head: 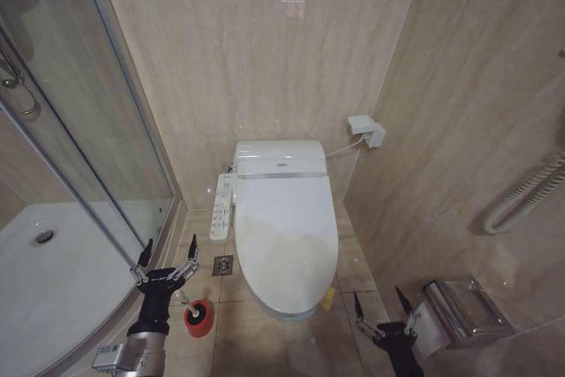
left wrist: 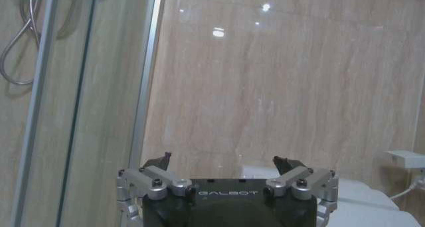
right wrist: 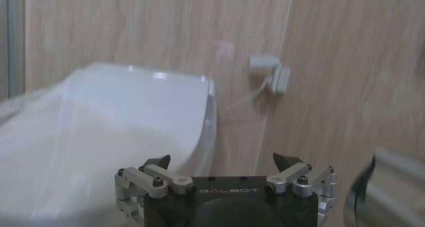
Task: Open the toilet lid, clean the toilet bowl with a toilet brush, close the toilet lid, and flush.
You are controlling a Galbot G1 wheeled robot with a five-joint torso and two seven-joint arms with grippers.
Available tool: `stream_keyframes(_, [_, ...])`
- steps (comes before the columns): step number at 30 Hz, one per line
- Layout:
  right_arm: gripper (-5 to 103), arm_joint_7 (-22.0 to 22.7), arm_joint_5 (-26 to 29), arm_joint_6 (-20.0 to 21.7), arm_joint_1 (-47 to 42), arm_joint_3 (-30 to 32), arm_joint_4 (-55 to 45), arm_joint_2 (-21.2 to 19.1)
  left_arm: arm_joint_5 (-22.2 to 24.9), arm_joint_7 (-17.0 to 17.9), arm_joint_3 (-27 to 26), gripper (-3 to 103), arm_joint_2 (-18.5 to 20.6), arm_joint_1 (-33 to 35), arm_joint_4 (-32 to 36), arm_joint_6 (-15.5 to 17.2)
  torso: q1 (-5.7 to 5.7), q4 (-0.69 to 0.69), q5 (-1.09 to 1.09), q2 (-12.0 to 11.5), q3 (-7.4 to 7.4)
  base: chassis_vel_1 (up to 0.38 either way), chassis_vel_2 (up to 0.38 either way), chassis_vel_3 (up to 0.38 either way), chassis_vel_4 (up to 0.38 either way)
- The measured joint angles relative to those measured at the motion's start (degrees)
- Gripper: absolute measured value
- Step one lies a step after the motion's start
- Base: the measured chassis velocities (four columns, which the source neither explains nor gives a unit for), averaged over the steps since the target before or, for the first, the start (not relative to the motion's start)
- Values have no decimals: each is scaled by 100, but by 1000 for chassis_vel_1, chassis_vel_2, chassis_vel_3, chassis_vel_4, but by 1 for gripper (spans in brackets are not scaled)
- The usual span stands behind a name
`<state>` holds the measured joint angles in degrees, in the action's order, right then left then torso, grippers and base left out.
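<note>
beige marble walls close in a narrow bathroom, and everything here sits around the toilet bowl. the toilet lid lies shut over it, so lifting comes first: hook under the front edge, judging by the yellow tag there. the left gripper, fingers wide, hovers beside the bowl, above the red holder. the right gripper, also wide and empty, is moving quickly off the bowl's front corner.
</note>
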<state>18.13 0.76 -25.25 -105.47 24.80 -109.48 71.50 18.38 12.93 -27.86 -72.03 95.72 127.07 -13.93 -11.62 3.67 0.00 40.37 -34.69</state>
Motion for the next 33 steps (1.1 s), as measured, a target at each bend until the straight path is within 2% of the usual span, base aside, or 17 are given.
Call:
stream_keyframes(6, [100, -31, -107, -55, 189, -382, 788, 188, 70, -11, -99, 100, 60, 18, 113, 44, 0, 1, 1, 0, 0, 0, 0, 0, 0])
stream_keyframes(13, [100, -133, -126, -99, 417, -531, 1305, 253, 66, -42, -69, 100, 45, -30, -15, 69, 0, 0, 0, 0, 0, 0, 0, 0, 0])
stream_keyframes(21, [100, -318, -132, -136, 839, -635, 1815, 196, 34, -62, -79, 100, 22, -24, -55, 71, 0, 0, 0, 0, 0, 0, 0, 0, 0])
stream_keyframes(33, [100, -822, -280, -388, 1786, -932, 2744, -78, 29, -61, -323, 100, 28, 89, -59, 69, 0, -1, 1, 0, 0, 0, 0, 0, 0])
